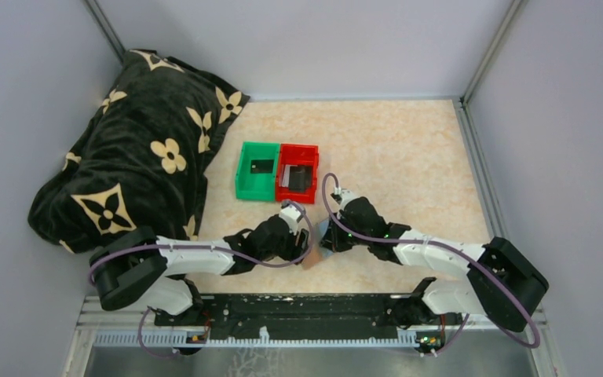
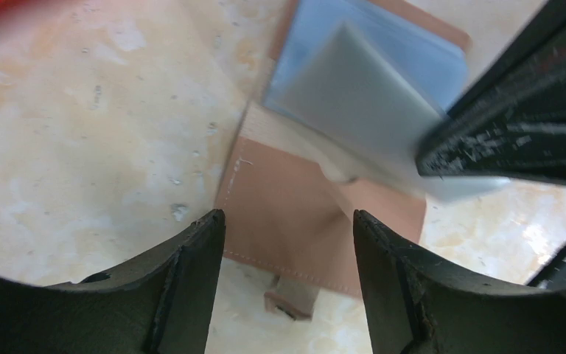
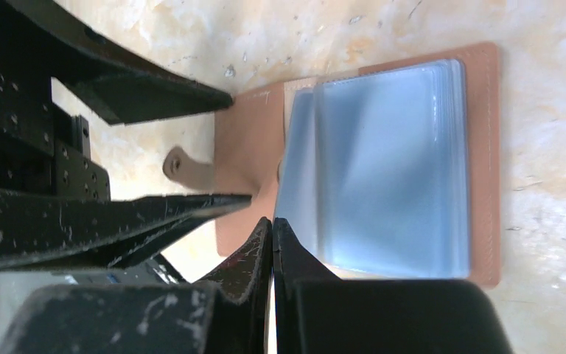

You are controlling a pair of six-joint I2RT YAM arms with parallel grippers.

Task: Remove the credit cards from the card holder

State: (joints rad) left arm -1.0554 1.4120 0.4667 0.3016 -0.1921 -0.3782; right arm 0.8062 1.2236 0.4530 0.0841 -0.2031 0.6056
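Observation:
The tan card holder (image 3: 247, 140) lies open on the table, its pale blue sleeves (image 3: 390, 162) facing up; in the top view it is a small tan patch (image 1: 312, 260) between the two arms. My right gripper (image 3: 273, 220) is shut on the edge of one of the sleeves (image 2: 354, 103), which tilts up from the holder. My left gripper (image 2: 287, 215) is open, with a finger on either side of the tan flap (image 2: 287, 214) and its snap tab (image 2: 291, 296). The right gripper's fingers (image 2: 508, 125) show at the right of the left wrist view.
A green bin (image 1: 245, 187) and a red bin (image 1: 308, 148) stand side by side just beyond the grippers, each with a dark card inside. A black blanket with cream flowers (image 1: 133, 157) is heaped at the far left. Grey walls enclose the table.

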